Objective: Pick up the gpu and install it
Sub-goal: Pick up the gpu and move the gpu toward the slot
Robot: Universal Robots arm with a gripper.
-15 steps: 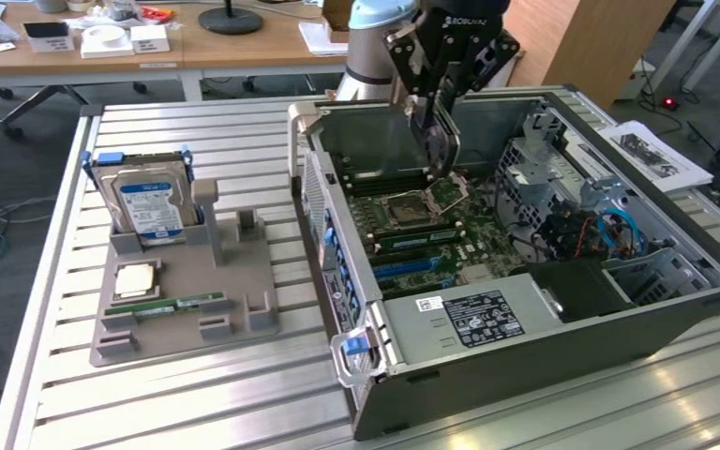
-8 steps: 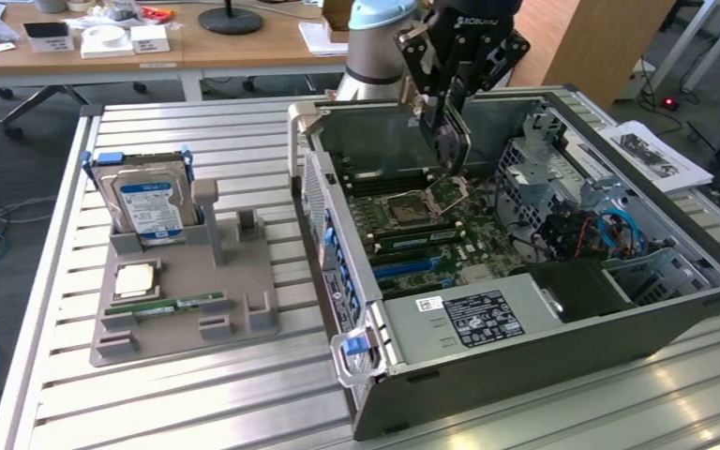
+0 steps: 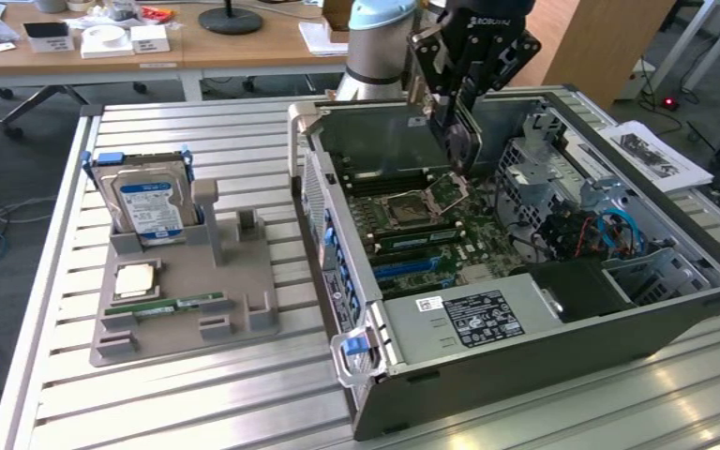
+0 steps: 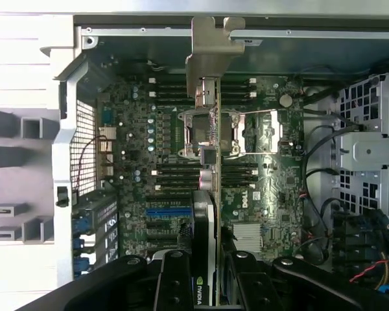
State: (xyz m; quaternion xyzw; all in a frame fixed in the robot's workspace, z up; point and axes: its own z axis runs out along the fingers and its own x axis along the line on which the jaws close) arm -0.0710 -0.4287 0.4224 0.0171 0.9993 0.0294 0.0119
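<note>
Claw (image 4: pixel 207 262) with gpu (image 4: pixel 203 217) over open case (image 3: pixel 561 347)

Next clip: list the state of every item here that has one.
computer case: side open.
gripper: shut on gpu.
gpu: upright over computer case, not seated.
hard drive: upright in grey holder.
memory stick: standing on its long edge in grey holder.
processor: lying flat on grey holder.

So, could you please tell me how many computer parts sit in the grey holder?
3: a hard drive standing upright at the grey holder's far end, a CPU lying flat mid-holder, a memory stick standing on its long edge nearer the camera. Nothing seems hidden.
</note>
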